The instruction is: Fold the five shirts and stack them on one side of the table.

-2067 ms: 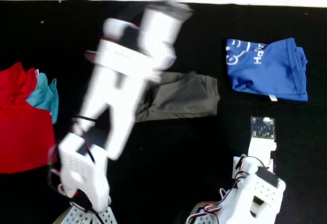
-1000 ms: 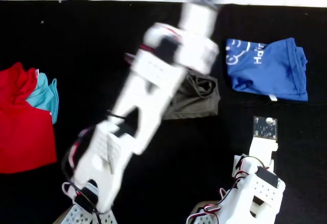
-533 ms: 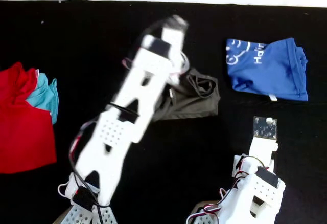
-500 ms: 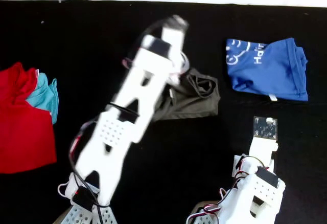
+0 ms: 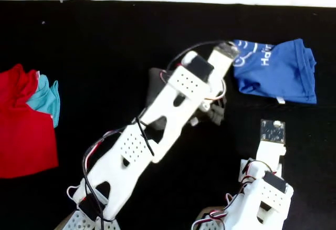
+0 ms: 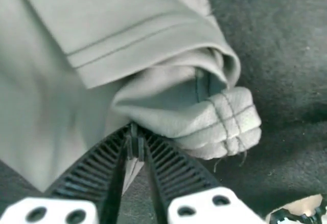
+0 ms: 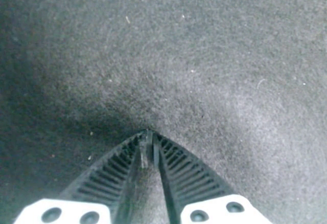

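My left gripper point(image 6: 136, 141) is shut on a fold of the grey shirt point(image 6: 102, 45), whose rolled sleeve hem bulges just past the fingertips. From above, my left arm point(image 5: 178, 93) stretches diagonally over the grey shirt point(image 5: 155, 83) and hides most of it; its far end lies beside the folded blue shirt point(image 5: 278, 70) at the back right. A red shirt point(image 5: 23, 130) lies on a teal shirt point(image 5: 46, 100) at the left edge. My right gripper point(image 7: 148, 152) is shut with nothing in it, low over the black cloth at the front right point(image 5: 271, 131).
The black table cloth point(image 5: 94, 35) covers the whole table, with a pale wall strip along the back edge. Bare cloth lies between the red pile and the left arm, and in front of the blue shirt.
My left arm has swung from the left-middle across to the right over the grey shirt, ending next to the blue shirt. The grey shirt has bunched up under it. The right arm stayed still.
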### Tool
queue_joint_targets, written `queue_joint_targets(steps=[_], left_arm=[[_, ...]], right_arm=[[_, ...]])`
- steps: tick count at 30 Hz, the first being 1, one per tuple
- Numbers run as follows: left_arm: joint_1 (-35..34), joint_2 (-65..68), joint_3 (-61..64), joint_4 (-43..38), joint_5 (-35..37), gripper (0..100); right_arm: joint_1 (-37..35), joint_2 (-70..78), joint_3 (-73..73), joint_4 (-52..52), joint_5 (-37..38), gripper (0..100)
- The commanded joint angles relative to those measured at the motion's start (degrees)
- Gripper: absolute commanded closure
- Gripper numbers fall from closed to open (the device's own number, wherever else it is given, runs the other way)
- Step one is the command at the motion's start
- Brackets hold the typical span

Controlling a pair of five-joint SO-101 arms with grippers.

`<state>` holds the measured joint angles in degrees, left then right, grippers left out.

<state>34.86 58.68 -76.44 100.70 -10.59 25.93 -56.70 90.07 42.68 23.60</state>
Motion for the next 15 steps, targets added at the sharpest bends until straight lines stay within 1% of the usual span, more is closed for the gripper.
queue_joint_targets(steps=[1, 4, 8, 11, 15], left_arm=[[1.19, -6.81, -2.33, 0.53, 0.44, 99], [0.66, -7.34, -1.89, -0.26, 0.44, 99], [-0.40, -2.42, -2.15, -1.32, 0.44, 99], [0.04, 0.84, -2.24, -1.05, 0.44, 99], [1.10, 1.27, -2.33, -1.58, 0.44, 99]], right_arm=[[0.40, -0.13, 1.63, -1.10, -0.62, 99.3], [0.40, -0.13, 1.63, -1.10, -0.62, 99.3], [0.40, -0.13, 1.63, -1.10, -0.62, 99.3], [0.40, -0.13, 1.63, -1.10, -0.62, 99.3], [0.40, -0.13, 1.63, -1.10, -0.62, 99.3]])
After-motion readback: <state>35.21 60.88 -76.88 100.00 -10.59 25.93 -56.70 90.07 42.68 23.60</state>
